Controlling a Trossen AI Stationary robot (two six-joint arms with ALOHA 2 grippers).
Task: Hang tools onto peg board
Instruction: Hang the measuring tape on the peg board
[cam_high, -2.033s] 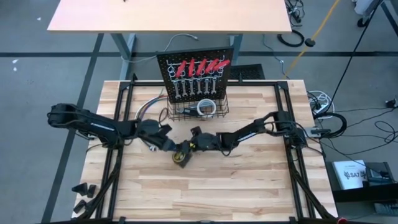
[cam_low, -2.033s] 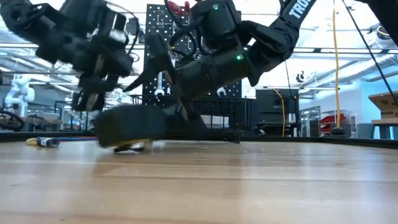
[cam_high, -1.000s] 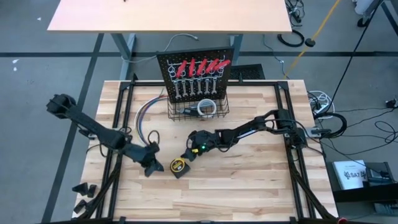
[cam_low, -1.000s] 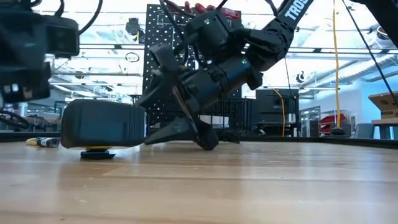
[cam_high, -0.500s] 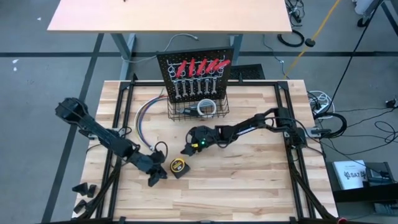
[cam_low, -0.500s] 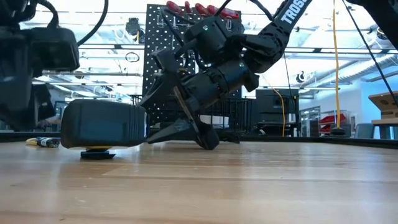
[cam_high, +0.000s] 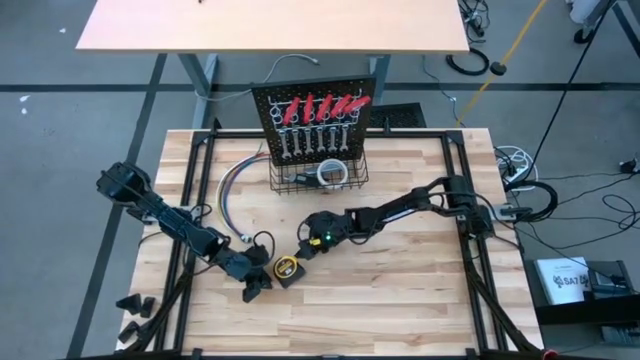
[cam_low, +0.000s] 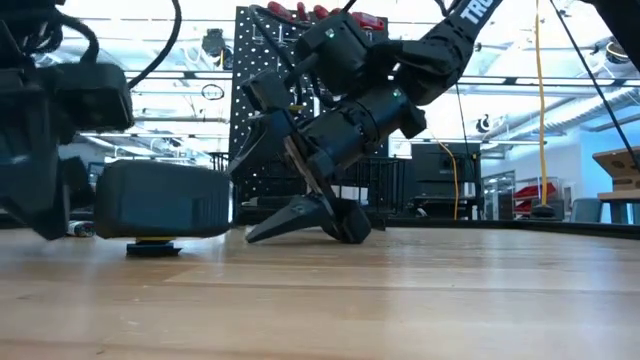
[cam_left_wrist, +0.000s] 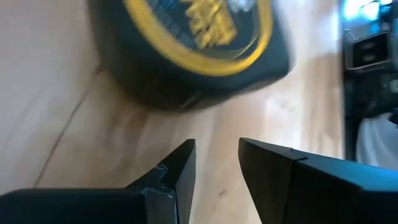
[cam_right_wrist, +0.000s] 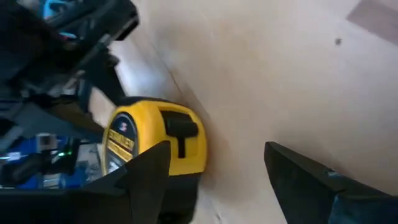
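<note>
The yellow and black tape measure (cam_high: 287, 268) lies flat on the table in front of the centre; it also shows in the low view (cam_low: 165, 200). My left gripper (cam_high: 258, 284) is low beside its near-left side, narrowly open, with the tape measure (cam_left_wrist: 193, 43) just ahead of its fingers (cam_left_wrist: 180, 168). From the far right, my right gripper (cam_high: 303, 247) slants down, partly open, the tape measure (cam_right_wrist: 155, 146) by one fingertip. The peg board (cam_high: 315, 120) stands at the far edge with red-handled tools (cam_high: 325, 104) and wrenches (cam_high: 312, 142) hanging on it.
A black wire basket (cam_high: 290, 183) at the peg board's foot holds a white tape roll (cam_high: 333, 172). A bundle of coloured wires (cam_high: 228, 190) lies left of it. Small black pieces (cam_high: 135, 305) sit on the table's near left. Bare wood lies near and to the right.
My left gripper has gone down and toward the table's near edge, rolling a little, and now sits low beside the tape measure's near-left side. My right gripper has turned and moved down. The tape measure has moved a little toward the table's near edge.
</note>
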